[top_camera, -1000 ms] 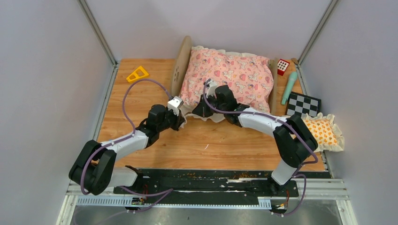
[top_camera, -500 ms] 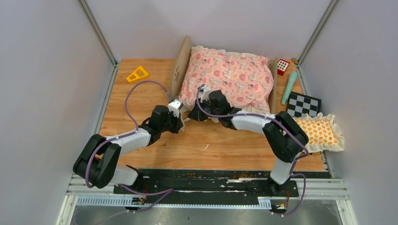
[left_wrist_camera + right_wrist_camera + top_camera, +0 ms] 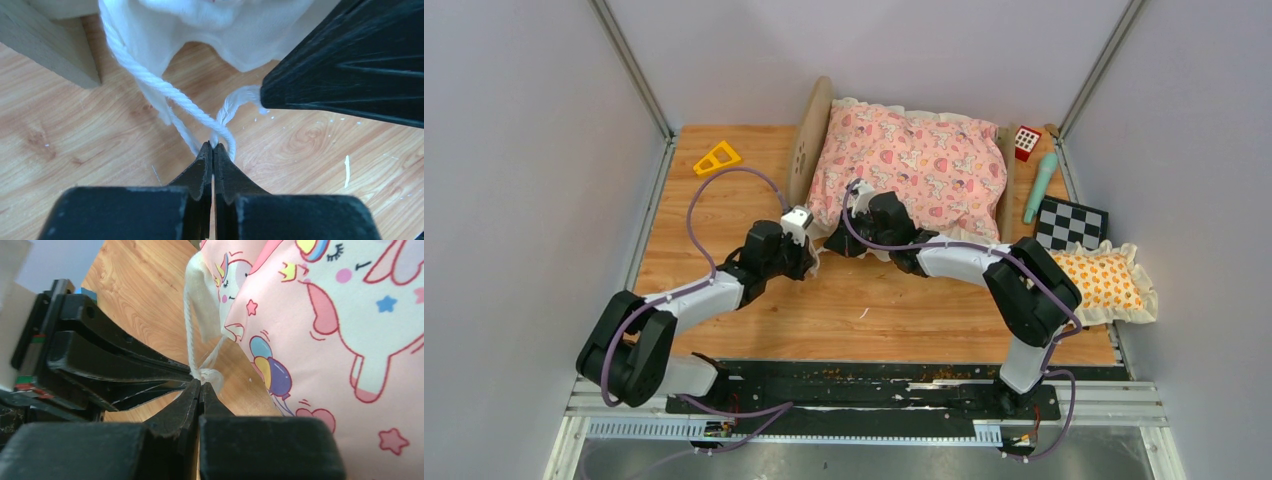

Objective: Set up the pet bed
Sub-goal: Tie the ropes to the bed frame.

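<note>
1. The left pincer (image 3: 213, 150) is clenched on a white cord (image 3: 165, 90) that hangs from the corner of the pink quilt (image 3: 914, 160), just above the tabletop (image 3: 724, 210)
2. The right pincer (image 3: 200, 386) is clenched too, gripping the cord at a knot, close beside the left one
3. The pet bed (image 3: 810, 140) stands at the tabletop's far edge with the quilt lying over it; both pincers meet at its near left corner
</note>
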Controlling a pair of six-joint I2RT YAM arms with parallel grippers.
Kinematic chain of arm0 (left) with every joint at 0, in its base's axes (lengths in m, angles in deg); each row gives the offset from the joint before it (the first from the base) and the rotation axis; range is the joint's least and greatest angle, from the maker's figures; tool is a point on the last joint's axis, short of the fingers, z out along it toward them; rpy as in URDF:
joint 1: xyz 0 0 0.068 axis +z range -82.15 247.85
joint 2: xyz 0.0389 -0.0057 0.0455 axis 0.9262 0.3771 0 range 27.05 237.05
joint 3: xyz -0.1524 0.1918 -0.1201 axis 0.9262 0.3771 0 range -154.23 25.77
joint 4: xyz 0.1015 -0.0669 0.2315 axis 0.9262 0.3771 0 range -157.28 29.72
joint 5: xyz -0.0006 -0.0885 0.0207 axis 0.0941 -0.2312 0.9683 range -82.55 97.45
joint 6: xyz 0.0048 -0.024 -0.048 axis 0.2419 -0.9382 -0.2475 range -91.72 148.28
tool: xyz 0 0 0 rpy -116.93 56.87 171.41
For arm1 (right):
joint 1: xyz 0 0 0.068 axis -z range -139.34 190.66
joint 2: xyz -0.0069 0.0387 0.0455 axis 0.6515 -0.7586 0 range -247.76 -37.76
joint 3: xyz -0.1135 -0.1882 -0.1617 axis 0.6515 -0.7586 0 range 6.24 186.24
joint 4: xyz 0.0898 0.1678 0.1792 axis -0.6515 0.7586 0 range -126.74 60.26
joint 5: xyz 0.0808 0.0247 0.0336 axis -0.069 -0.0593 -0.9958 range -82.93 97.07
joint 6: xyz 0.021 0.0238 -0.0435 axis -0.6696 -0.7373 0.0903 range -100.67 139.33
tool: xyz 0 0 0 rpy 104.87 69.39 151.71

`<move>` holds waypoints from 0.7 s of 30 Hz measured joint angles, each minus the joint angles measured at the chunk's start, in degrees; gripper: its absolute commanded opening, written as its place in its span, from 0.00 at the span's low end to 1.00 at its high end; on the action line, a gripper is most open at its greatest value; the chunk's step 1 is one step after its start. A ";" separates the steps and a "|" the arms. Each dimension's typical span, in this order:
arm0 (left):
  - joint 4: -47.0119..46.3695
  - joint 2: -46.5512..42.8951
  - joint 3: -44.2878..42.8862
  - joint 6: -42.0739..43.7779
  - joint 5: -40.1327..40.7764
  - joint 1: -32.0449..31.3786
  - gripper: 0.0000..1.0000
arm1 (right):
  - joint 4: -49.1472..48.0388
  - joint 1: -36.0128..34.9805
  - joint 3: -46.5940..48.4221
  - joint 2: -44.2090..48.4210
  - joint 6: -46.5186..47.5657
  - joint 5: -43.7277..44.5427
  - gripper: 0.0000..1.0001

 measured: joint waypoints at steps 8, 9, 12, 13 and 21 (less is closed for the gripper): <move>-1.60 -2.64 0.00 0.02 -0.57 0.00 0.13 | -1.53 0.00 0.00 0.00 -0.04 1.05 0.00; -1.60 -2.62 0.00 0.02 -0.59 0.00 0.14 | -1.64 0.00 0.00 0.00 -0.04 1.16 0.00; -1.66 -2.40 0.00 0.00 -0.63 0.00 0.17 | -1.75 0.00 0.00 0.00 -0.04 1.22 0.00; -1.66 -2.29 0.00 0.00 -0.74 0.00 0.18 | -1.75 0.00 0.00 0.00 -0.04 1.31 0.00; -1.51 -2.58 0.00 -0.31 -1.05 0.00 0.26 | -1.75 0.02 0.02 0.00 -0.02 1.66 0.00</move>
